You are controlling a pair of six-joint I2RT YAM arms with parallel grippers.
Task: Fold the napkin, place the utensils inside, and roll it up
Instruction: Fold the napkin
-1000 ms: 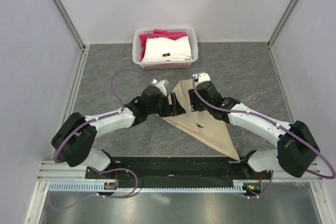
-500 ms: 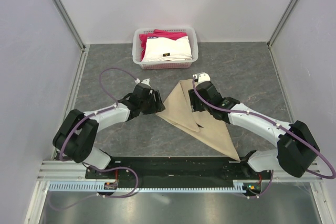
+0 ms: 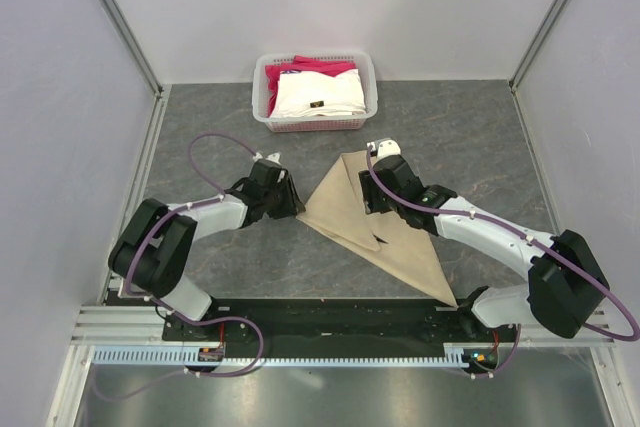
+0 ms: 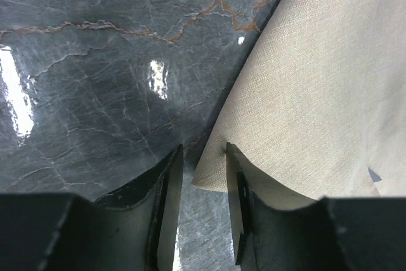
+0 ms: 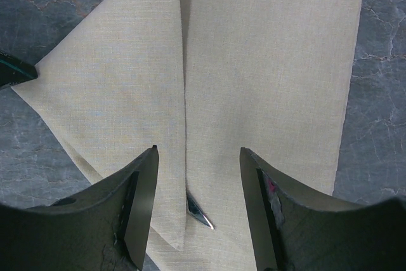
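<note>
The tan napkin (image 3: 352,209) lies folded on the table, its left flap laid over the middle to a seam; it also shows in the left wrist view (image 4: 317,93) and the right wrist view (image 5: 266,61). Only the knife's dark pointed blade tip (image 5: 198,211) pokes out of the seam; the teal handle is hidden under the cloth. My right gripper (image 5: 198,157) is open well above the seam, farther back than the blade tip. My left gripper (image 4: 203,148) is open at the napkin's left corner, which lies between its fingers; one fingertip (image 4: 233,163) touches the cloth edge.
A white basket (image 3: 262,97) at the back holds a white folded cloth (image 3: 318,95) and a pink-red folded cloth (image 3: 310,68). Grey walls close in left, right and back. The napkin's long point reaches the near edge by the right arm's base.
My left gripper has drawn back to the left, off the top of the napkin to its left corner. The right arm and the napkin have stayed put.
</note>
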